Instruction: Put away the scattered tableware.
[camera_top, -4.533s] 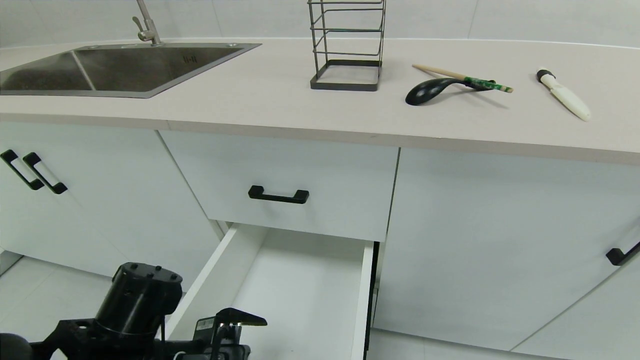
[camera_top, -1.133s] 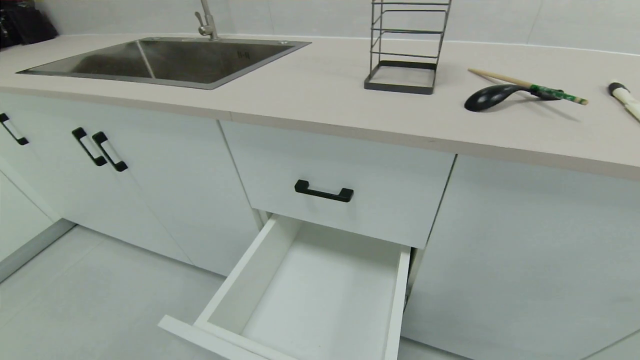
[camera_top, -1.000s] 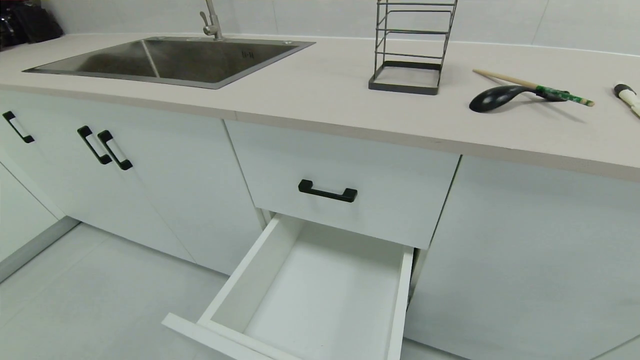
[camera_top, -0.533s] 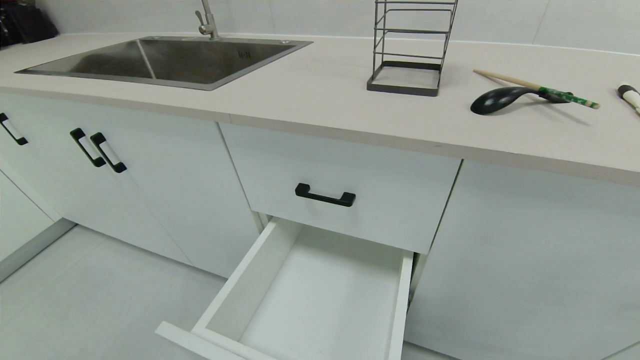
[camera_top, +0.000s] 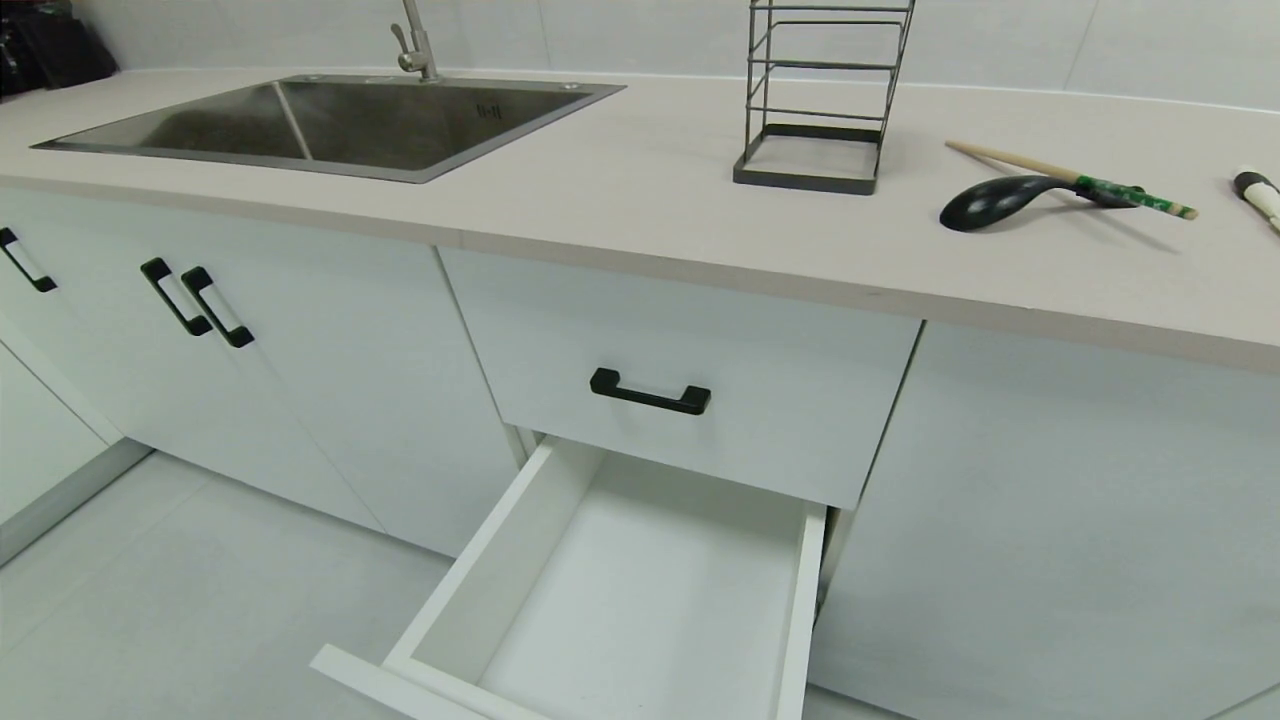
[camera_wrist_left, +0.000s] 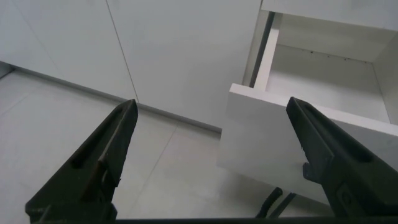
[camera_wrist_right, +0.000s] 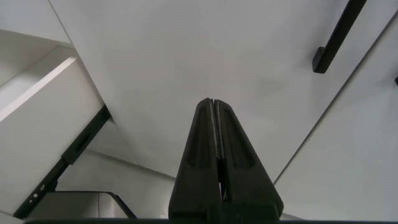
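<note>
A black spoon (camera_top: 985, 200) lies on the counter (camera_top: 640, 210) at the right, with a pair of wooden chopsticks (camera_top: 1070, 178), green at one end, resting across its handle. A white brush (camera_top: 1262, 195) with a black band near its end lies at the far right edge. Below the counter the lower drawer (camera_top: 480, 590) stands pulled out with nothing in it. My left gripper (camera_wrist_left: 211, 104) is open, low above the floor, in front of that drawer's front panel (camera_wrist_left: 273, 137). My right gripper (camera_wrist_right: 213, 102) is shut on nothing, facing a white cabinet door (camera_wrist_right: 217, 56).
A dark wire rack (camera_top: 815, 175) stands on the counter's middle back. A steel sink (camera_top: 330, 115) with a tap is at the left. The upper drawer, with a black handle (camera_top: 650, 392), is closed. Cabinet doors with black handles (camera_top: 195, 300) flank it. Grey floor lies at the left.
The head camera has moved, so the whole picture shifted right and down since 4.5 s ago; the left arm left that view. The tableware has not moved. Little differs over the last second.
</note>
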